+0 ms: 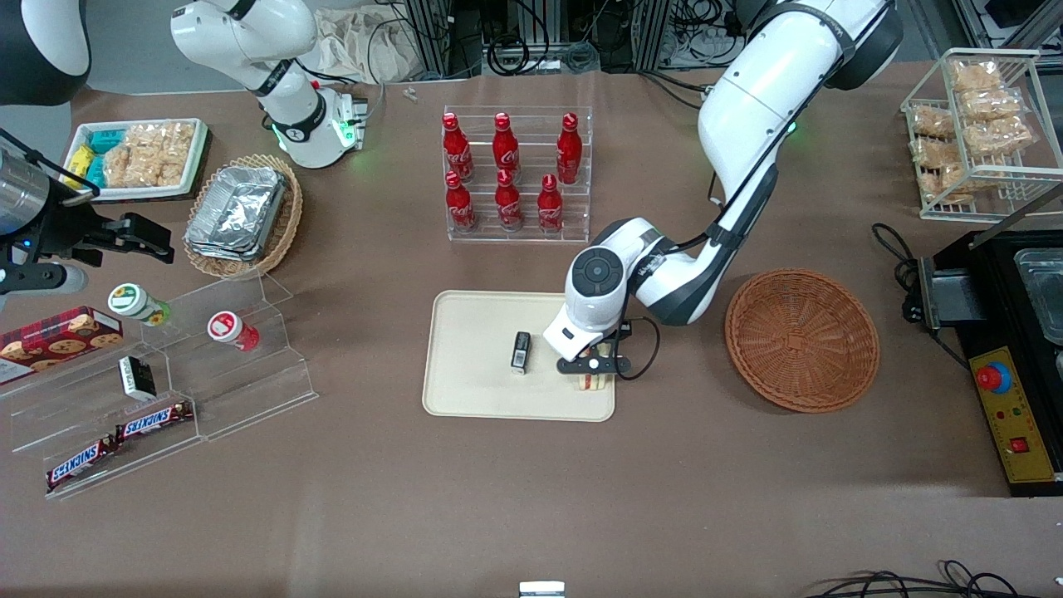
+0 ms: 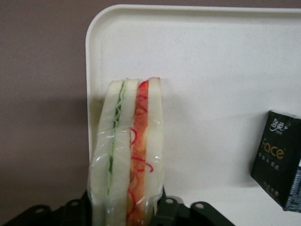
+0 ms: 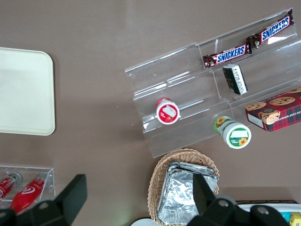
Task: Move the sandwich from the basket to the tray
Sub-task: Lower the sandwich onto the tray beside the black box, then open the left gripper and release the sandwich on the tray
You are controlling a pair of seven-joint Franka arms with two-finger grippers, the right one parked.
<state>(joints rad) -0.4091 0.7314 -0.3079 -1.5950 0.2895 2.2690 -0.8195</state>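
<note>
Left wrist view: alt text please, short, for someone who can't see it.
The gripper is letting go of a plastic-wrapped sandwich, white bread with green and red filling, on edge at a corner of the cream tray. A small dark packet lies on the tray beside it; brown table shows past the rim.

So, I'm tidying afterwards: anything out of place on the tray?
Yes: a small dark packet lies on the tray, beside the sandwich the hand is letting go of near the tray's edge.

You're working in a robotics lab staged as a snack shop: cable bundles (image 1: 531, 41), an emergency-stop box (image 1: 1009, 411), and acrylic racks of cola bottles (image 1: 508, 170) on the brown surface (image 1: 531, 498)
</note>
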